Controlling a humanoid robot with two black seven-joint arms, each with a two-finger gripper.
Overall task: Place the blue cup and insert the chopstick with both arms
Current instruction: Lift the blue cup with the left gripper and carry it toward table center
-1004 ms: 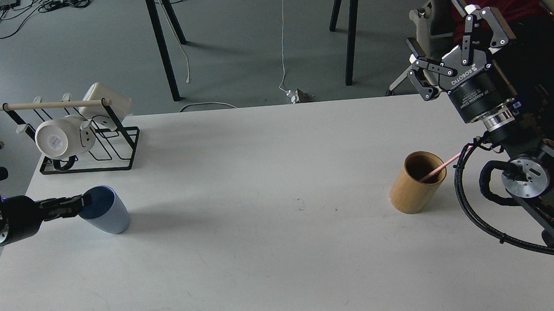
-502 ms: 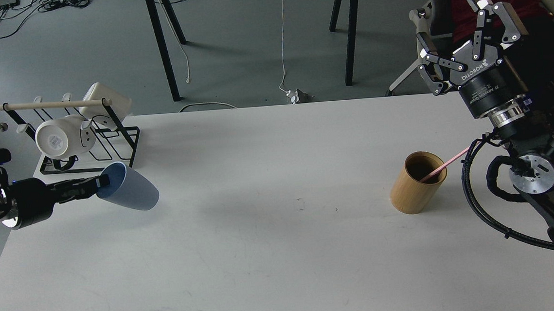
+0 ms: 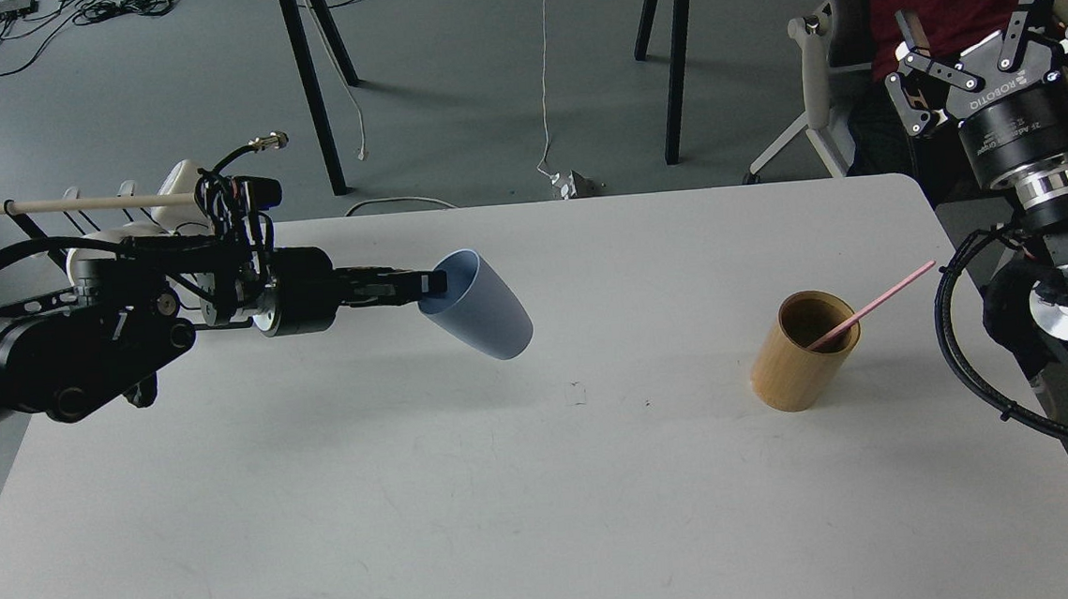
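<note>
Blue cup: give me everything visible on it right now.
The blue cup is a small light blue tapered tumbler with no handle, matte and plastic-looking, darker blue inside. It is tilted steeply, mouth facing up and left, base pointing down and right. The left gripper pinches its rim, one finger inside the mouth. It appears lifted above the white table, near the middle and left of centre, with its shadow below. Nothing else touches it, and nothing shows inside.

Single head view, high and angled forward-down over the white table point(image 3: 550, 524), floor beyond.
</note>
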